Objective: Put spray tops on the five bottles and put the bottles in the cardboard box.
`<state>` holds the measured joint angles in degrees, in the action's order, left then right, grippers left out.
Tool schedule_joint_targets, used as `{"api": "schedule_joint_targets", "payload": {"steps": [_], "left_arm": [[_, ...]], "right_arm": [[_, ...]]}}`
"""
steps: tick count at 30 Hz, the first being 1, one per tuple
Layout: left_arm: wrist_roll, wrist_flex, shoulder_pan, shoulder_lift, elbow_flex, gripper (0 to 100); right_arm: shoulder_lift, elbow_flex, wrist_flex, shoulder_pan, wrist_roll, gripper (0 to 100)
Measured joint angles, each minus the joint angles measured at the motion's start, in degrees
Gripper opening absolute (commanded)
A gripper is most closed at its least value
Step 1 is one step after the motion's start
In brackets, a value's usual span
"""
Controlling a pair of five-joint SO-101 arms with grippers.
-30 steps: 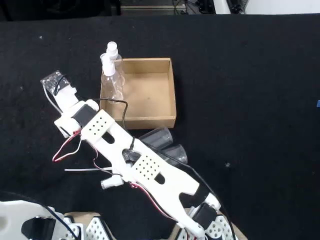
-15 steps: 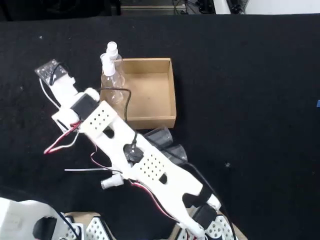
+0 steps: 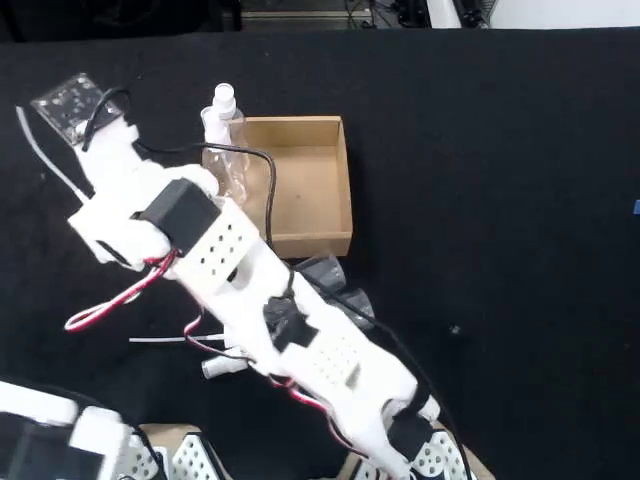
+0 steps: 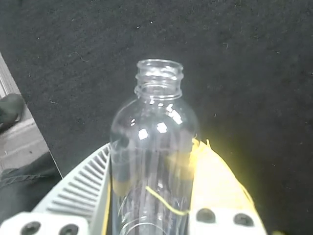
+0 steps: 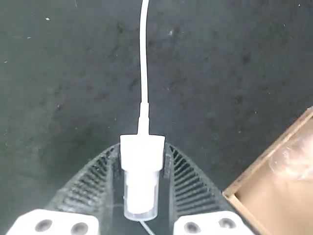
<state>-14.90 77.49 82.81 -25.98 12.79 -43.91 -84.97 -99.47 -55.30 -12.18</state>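
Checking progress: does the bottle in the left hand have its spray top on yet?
Off. The clear bottle in the left hand shows a bare threaded neck, open at the mouth.

Blk table [image 3: 500, 150], cardboard box [image 3: 300, 185], 2 bottles [image 3: 325, 268] lying nr it, spray top [image 3: 220, 366]

Left gripper [image 4: 152, 149] clasping bottle [image 4: 157, 105], right gripper [image 5: 142, 152] clasping spray top [image 5: 142, 178]
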Motion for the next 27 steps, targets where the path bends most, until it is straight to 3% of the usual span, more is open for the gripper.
{"api": "schedule_joint_targets", "payload": {"steps": [5,11,18,23,27], "left_arm": [[0.8,-5.1,-0.9,-9.5,13.4,3],[6.9,-5.8,-9.2,-17.8,19.9,3],[17.1,-5.8,-24.5,-23.7,20.4,3],[22.0,-5.8,-35.2,-24.4,21.5,3],[22.4,-9.7,-42.9,-24.8,27.1,3]], "right_arm": [[11.7,12.3,0.0,0.0,0.7,1.0],[31.3,24.5,0.0,4.7,4.7,1.1],[56.9,38.6,0.0,20.0,5.2,1.1],[71.3,51.0,0.0,37.8,5.6,1.2],[76.8,66.5,1.0,53.7,10.1,1.2]]}}
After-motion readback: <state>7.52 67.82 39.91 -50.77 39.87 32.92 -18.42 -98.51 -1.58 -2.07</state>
